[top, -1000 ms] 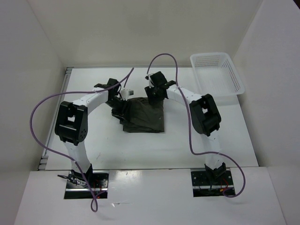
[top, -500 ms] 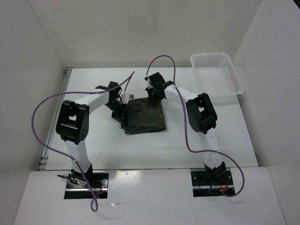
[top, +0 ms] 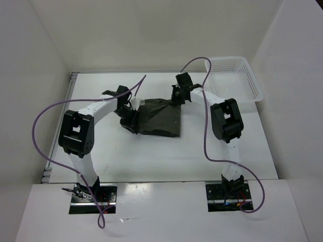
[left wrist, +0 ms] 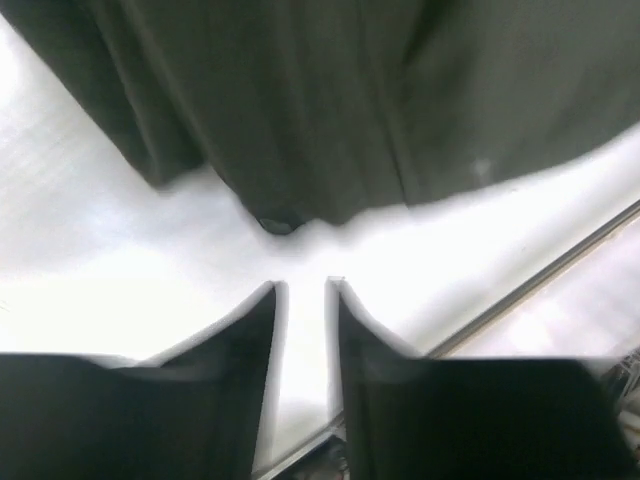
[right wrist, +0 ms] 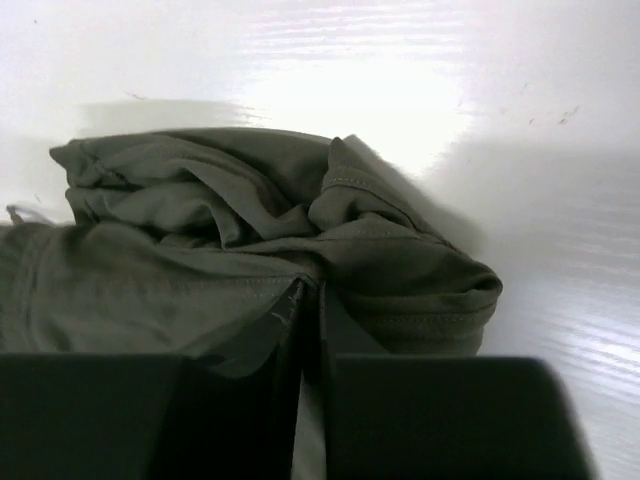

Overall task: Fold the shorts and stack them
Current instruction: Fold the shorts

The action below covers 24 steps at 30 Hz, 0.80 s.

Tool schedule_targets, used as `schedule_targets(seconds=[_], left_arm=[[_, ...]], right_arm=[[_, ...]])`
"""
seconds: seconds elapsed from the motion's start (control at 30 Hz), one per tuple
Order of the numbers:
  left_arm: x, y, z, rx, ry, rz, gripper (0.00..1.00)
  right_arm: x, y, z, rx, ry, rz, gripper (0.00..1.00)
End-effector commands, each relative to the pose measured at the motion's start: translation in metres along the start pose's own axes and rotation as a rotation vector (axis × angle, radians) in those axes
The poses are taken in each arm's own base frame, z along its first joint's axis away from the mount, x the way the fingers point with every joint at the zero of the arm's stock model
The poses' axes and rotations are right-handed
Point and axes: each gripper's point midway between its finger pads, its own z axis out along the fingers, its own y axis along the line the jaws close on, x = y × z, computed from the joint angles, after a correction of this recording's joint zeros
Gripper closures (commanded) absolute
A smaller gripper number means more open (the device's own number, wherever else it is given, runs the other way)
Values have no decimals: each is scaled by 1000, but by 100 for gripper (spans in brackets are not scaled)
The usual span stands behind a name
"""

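The dark olive-green shorts (top: pixel 160 119) lie bunched in the middle of the white table (top: pixel 151 156), between my two arms. My right gripper (top: pixel 176 99) sits at their far right corner. In the right wrist view it (right wrist: pixel 312 285) is shut on a fold of the shorts (right wrist: pixel 180 270), with the gathered cloth heaped just ahead. My left gripper (top: pixel 133 115) is at the shorts' left edge. In the left wrist view its jaws (left wrist: pixel 303 285) stand slightly apart over bare table, nothing between them, and the edge of the shorts (left wrist: pixel 300 100) lies just beyond the tips.
A white lattice basket (top: pixel 232 59) stands at the table's far right corner, close behind the right arm. White walls enclose the table on the left, back and right. Purple cables loop above both arms.
My right gripper shut on the shorts' far corner and moved right, drawing the cloth out that way. My left gripper closed at the left edge, then parted a little with no cloth in it.
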Motion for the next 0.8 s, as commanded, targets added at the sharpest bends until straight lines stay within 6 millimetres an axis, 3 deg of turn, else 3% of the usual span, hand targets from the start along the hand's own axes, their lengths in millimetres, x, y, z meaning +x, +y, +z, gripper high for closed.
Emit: schedule_targets(seconds=[0.0,0.03,0.1,0.2,0.23,0.3,0.33,0.37,0.43,0.47,0.5,0.53,0.57,0.6,0.77], left_arm=[[30,-1,0,-22,91,-29,57],[31,2,3,-33,89,-27,50],[23,9,4,-62,59,-11,41],[13,17,0,-69,28,-25,38],[4,18,-8,-63,-6,-29,38],[-9,20,-29,-27,-55,-64,38],[-31,15,-50,-12,-127,-45,38],[-40,18,-63,5,-160,-60,38],[-68,5,-87,49,-252,-15,36],[-72,2,-91,56,-267,-5,34],[-80,5,-89,54,-283,4,32],[-93,11,-87,32,-324,27,32],[-96,18,-80,21,-325,27,31],[-98,19,-63,30,-302,33,31],[-129,17,-36,96,-339,88,24]], right_arm=[[-48,11,-9,-50,-135,19,84],[-39,12,-4,-68,-97,8,70],[-40,14,-6,-80,-95,-19,59],[-53,23,-30,-108,-157,-65,39],[-67,31,-53,-120,-212,-81,33],[-77,35,-76,-119,-264,-95,30],[-70,30,-83,-104,-263,-93,28],[-80,32,-108,-92,-318,-92,26],[-56,16,-114,-44,-289,-46,25],[-55,16,-130,-44,-312,-34,25],[-27,0,-122,-13,-252,-27,25],[-16,-5,-122,-6,-234,-10,25],[9,-10,-119,-5,-183,-2,27],[23,-15,-114,-2,-149,0,28],[86,-13,-103,-30,5,5,31]])
